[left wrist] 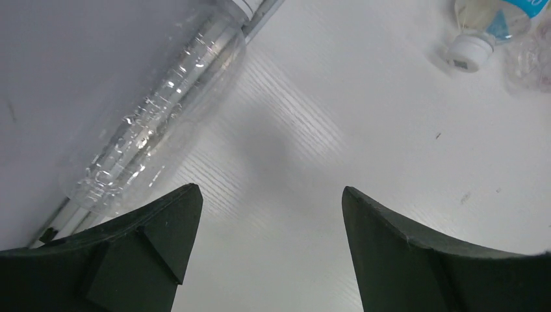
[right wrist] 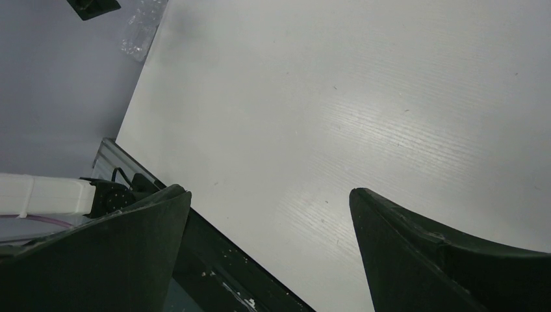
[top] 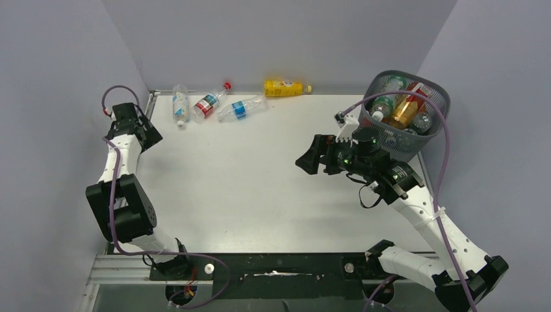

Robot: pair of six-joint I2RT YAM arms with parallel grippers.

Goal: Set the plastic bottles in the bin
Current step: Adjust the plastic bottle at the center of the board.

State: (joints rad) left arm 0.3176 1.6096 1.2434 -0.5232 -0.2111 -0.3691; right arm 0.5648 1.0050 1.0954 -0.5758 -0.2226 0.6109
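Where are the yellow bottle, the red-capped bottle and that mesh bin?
Yellow bottle (top: 283,88): top external view, middle of its body.
Red-capped bottle (top: 208,104): top external view, on its label.
Mesh bin (top: 409,144): top external view, on its near mesh wall.

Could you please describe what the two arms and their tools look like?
The left arm and right arm have white links, black joints and a purple cable each. The left tool and right tool each have two black wedge-shaped fingers.
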